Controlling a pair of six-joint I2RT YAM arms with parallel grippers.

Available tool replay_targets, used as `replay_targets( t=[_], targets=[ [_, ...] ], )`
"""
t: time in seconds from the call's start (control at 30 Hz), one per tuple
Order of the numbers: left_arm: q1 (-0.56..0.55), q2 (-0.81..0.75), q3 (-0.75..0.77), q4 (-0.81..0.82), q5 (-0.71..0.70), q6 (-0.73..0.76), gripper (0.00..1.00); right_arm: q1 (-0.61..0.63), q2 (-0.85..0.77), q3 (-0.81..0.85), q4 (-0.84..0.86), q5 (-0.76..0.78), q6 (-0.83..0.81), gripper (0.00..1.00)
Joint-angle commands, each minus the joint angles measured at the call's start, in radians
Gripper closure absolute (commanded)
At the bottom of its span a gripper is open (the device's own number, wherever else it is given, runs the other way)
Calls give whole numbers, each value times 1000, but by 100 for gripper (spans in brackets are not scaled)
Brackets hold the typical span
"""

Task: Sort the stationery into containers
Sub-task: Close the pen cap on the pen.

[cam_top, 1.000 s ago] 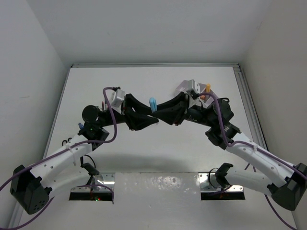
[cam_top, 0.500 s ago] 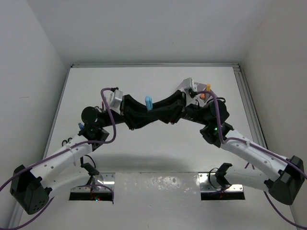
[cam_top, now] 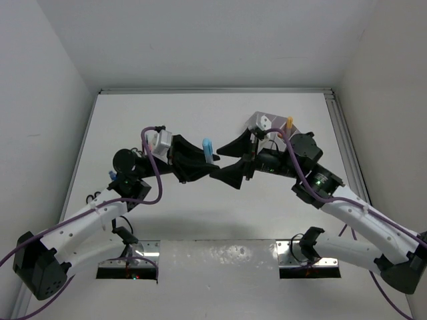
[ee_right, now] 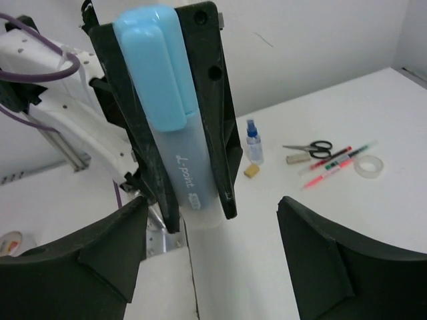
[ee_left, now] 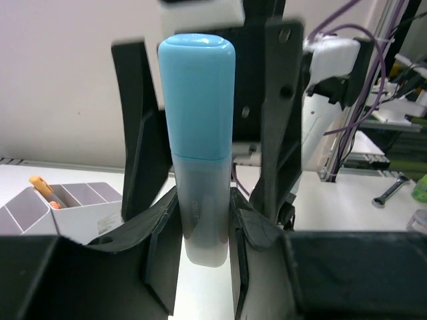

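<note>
Pinching the clear lower barrel of a blue-capped marker (ee_left: 197,93), the left gripper (ee_left: 203,233) has its fingers pressed in from both sides. The marker stands upright between them with its cap well above the fingertips. Just beyond, the right gripper (ee_right: 210,230) faces it with fingers spread wide. The marker sits in the gap between those fingers, touching neither as far as the right wrist view shows.

Only the right wrist view catches the print on the barrel. Past its fingers it also shows the loose stationery lying on the white table (ee_right: 373,100). Counted there:
- one blue-capped bottle (ee_right: 252,141), upright
- two small erasers, one tan (ee_right: 251,171) and one paler (ee_right: 293,159)
- one pair of black-handled scissors (ee_right: 310,147)
- one tape ring (ee_right: 369,167)
- thin red pens (ee_right: 327,168) lying side by side, two as far as I can tell

The left wrist view catches none of these. Beyond and to the left of its fingers it gives instead one white organiser (ee_left: 80,217) with lilac-lined compartments, about four, though the count is unsure at the frame edge. One orange pencil (ee_left: 39,185) leans inside it; I cannot tell which compartment holds it.

The top view alone shows both arms whole, meeting over the middle of the table. The blue cap rises between the two grippers, and the organiser lies past the right fingers, on their far side.
</note>
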Motion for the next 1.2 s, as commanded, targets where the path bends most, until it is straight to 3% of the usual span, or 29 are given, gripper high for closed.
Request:
replay_targets(
  t=[0.0, 0.23, 0.6, 0.67, 0.7, 0.77, 0.8, 0.83, 1.0, 1.17],
  targets=[
    [-10, -17, 38, -13, 25, 68, 100, 4, -30, 141, -214, 41, -112, 23],
    [-16, -21, 41, -119, 45, 142, 100, 11, 85, 419, -339, -11, -155, 27],
    [-14, -32, 38, -114, 36, 145, 100, 22, 191, 439, -273, -34, -139, 30],
    [-16, -32, 36, -114, 34, 143, 100, 22, 199, 428, -265, -33, -136, 40],
    [-14, -32, 36, -113, 36, 143, 100, 22, 199, 422, -257, -34, -127, 60],
    [-16, -34, 35, -111, 27, 137, 100, 22, 193, 390, -225, -42, -118, 81],
    [-16, -34, 35, -103, 7, 134, 100, 27, 188, 356, -207, -43, -119, 97],
    [-16, -34, 35, -93, -8, 108, 100, 27, 176, 336, -201, -44, -121, 100],
    [-14, -34, 59, 99, -44, 60, 100, 51, 139, 128, -112, -30, -106, 100],
    [15, -3, 122, 272, -72, -81, 100, 83, 73, -96, -6, 47, -55, 100]
  ],
)
